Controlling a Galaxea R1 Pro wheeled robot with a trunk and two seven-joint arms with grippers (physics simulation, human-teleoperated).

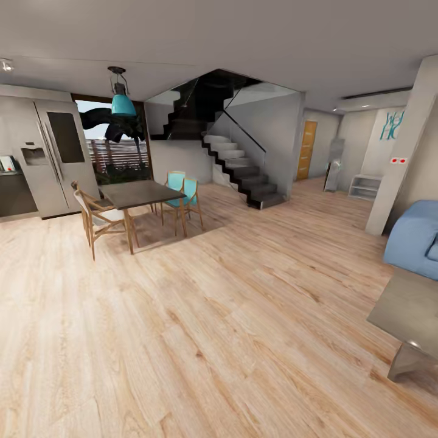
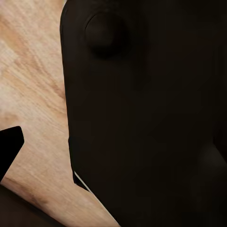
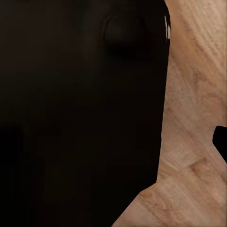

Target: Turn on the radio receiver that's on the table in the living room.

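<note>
A wide stretch of wood floor [image 1: 201, 328] is seen from the head view; a dark dining table [image 1: 141, 193] with wooden and teal chairs stands at the far left, a fridge [image 1: 58, 155] behind it, and stairs [image 1: 240, 170] rise at the middle back. At the right edge a corner of the table [image 1: 409, 311] with its grey-taupe top is caught, and just beyond it part of the blue sofa [image 1: 418, 238]; the living room is thus judged to lie to the right. No radio can be made out on the part of the table that is in view; its place cannot be told. In both wrist views a dark body is seen close up against the floor; whether the grippers are open or closed cannot be told. The step in hand is judged to be the approach; a turn to the right is called for next, until the whole tabletop is brought into view and the radio found.
</note>
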